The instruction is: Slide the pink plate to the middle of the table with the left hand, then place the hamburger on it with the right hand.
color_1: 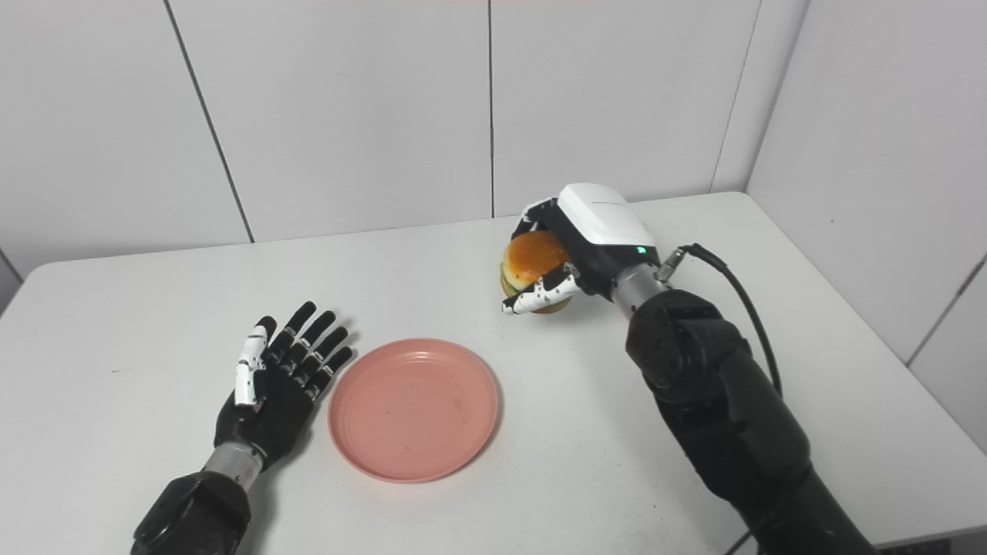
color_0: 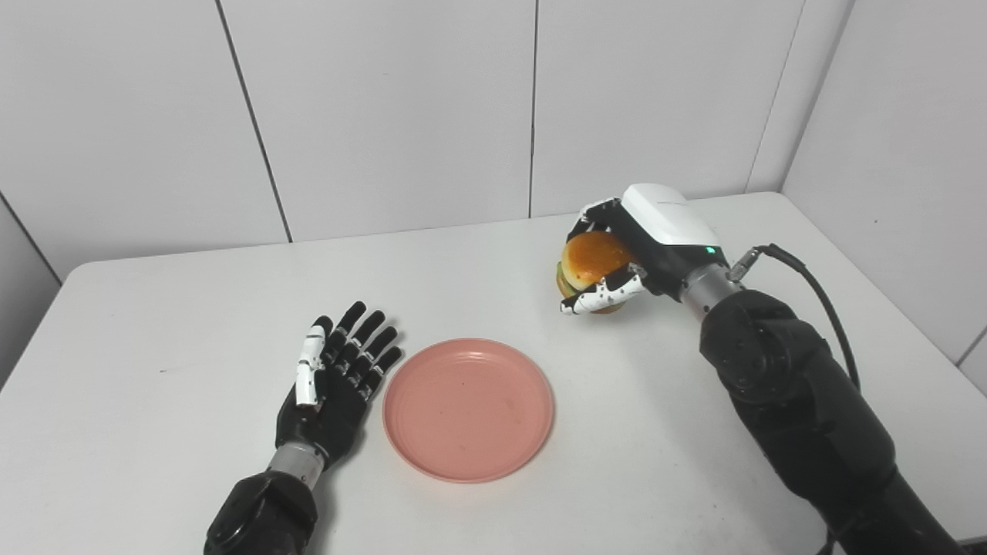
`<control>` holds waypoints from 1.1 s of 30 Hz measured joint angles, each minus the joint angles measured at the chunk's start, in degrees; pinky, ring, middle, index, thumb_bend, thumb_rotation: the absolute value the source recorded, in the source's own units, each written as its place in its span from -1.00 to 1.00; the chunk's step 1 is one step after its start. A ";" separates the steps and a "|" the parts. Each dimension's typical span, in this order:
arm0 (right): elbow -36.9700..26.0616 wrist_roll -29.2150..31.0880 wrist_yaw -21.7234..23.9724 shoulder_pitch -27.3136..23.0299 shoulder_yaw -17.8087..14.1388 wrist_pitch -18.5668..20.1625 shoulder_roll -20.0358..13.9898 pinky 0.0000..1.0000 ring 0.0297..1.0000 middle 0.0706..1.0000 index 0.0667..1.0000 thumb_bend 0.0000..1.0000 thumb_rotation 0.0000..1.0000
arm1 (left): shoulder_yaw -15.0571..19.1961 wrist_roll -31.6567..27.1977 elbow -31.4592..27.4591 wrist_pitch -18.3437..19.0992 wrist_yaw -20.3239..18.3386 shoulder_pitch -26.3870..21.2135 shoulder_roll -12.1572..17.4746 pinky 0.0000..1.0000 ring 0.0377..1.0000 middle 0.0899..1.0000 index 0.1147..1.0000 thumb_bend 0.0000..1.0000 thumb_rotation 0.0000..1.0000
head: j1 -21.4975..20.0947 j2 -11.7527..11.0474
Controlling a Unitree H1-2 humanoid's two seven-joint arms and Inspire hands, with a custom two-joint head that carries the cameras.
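White surface (color_0: 193, 324) before bare panels; pink plate (color_0: 468, 409) sits near its middle; left hand (color_0: 335, 378) lies beside it at nine o'clock, fingers spread; right hand (color_0: 636, 247), at one o'clock from the plate, has its fingers wrapped round the hamburger (color_0: 590, 266); placing remains.

Pink plate (color_0: 468, 409): round, shallow, raised rim, empty, lying flat on the white desk (color_0: 193, 324), just beside my open left hand (color_0: 333, 378). Hamburger (color_0: 592, 262): orange-brown bun, green layer showing beneath, held in my right hand (color_0: 628, 254), fingers (color_0: 601, 295) wrapped around it, beyond the plate's far right rim.
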 measured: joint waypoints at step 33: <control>8.42 1.18 0.38 2.74 10.86 -7.61 9.20 -0.40 -0.28 -0.18 -0.09 0.00 -0.72 | -0.89 3.73 0.19 0.16 2.40 -0.85 -3.22 0.73 0.76 0.76 0.75 -0.29 1.00 | 6.86 3.43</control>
